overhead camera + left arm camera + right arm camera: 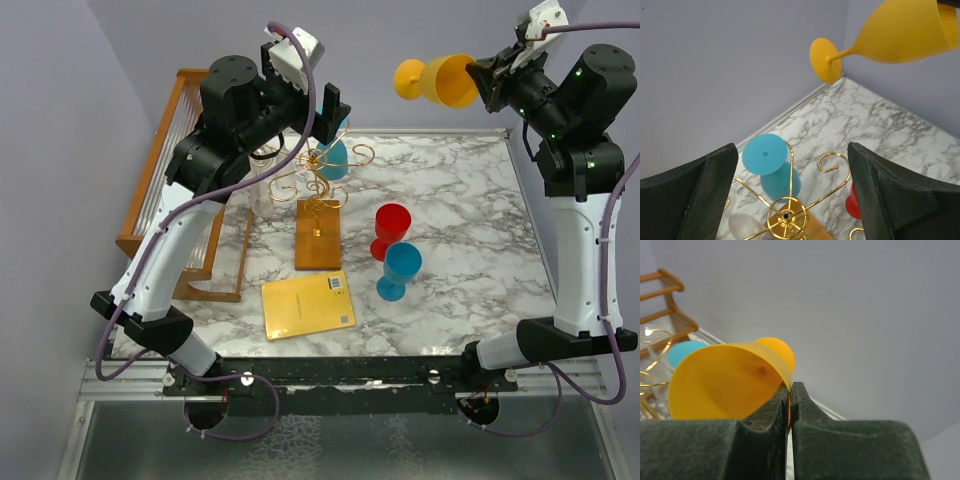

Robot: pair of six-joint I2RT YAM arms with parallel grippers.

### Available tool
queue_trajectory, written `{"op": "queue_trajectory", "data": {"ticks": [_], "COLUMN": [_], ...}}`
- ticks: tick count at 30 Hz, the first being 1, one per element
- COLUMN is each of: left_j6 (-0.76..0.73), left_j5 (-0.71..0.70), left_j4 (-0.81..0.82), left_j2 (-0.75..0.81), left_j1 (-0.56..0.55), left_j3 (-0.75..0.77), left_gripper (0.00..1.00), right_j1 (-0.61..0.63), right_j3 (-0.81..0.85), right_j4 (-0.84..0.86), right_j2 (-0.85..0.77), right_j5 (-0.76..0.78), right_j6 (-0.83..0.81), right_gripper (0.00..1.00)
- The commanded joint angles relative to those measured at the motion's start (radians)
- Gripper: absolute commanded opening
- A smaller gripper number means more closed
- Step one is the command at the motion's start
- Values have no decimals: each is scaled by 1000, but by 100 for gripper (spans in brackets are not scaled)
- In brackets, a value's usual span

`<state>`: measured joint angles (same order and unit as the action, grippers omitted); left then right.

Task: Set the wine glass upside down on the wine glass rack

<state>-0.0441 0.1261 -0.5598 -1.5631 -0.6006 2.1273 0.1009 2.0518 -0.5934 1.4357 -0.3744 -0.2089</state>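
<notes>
My right gripper [790, 390] is pinched tight on the rim of the yellow wine glass [447, 80]. The glass is high up in the air near the back wall, lying on its side, with its round foot pointing to the left. It is well apart from the wine glass rack [318, 190], which stands on the marble table [460, 230] on its brown wood base.

My left gripper [790, 165] hangs over the rack with its two fingers spread wide and nothing between them. Right under it a teal glass [771, 167] sits at the gold wire arms with its foot up (I see that best from the left wrist).

A red glass [390, 228] and a blue glass [398, 270] stand just beside each other on the table. A yellow book [308, 304] lies near the rack's base.
</notes>
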Motion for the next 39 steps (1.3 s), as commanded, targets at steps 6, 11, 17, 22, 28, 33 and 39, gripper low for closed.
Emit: {"op": "queue_trajectory", "data": {"ticks": [6,11,17,22,28,33,39], "left_j6": [402,539,587,618,661,677,694], "left_j5": [326,429,448,457,490,507,521], "left_j4": [163,224,259,265,291,304,315], "left_j2": [-45,-57,-70,-73,-70,-80,-90], "left_j1": [95,122,125,127,128,128,128], "left_j3": [-8,-51,-99,-119,-157,-168,-171], "left_gripper": [87,83,77,69,55,43,30], "right_j1": [3,3,3,2,3,3,3], "right_j3": [30,26,23,22,20,17,7], "right_j4": [53,59,74,76,81,82,81], "right_j2": [-29,-33,-31,-31,-29,-26,-26], "right_j5": [-284,-366,-439,-467,-482,-490,-497], "right_j6": [124,174,212,220,220,221,215], "right_gripper": [1,1,1,1,1,1,1]}}
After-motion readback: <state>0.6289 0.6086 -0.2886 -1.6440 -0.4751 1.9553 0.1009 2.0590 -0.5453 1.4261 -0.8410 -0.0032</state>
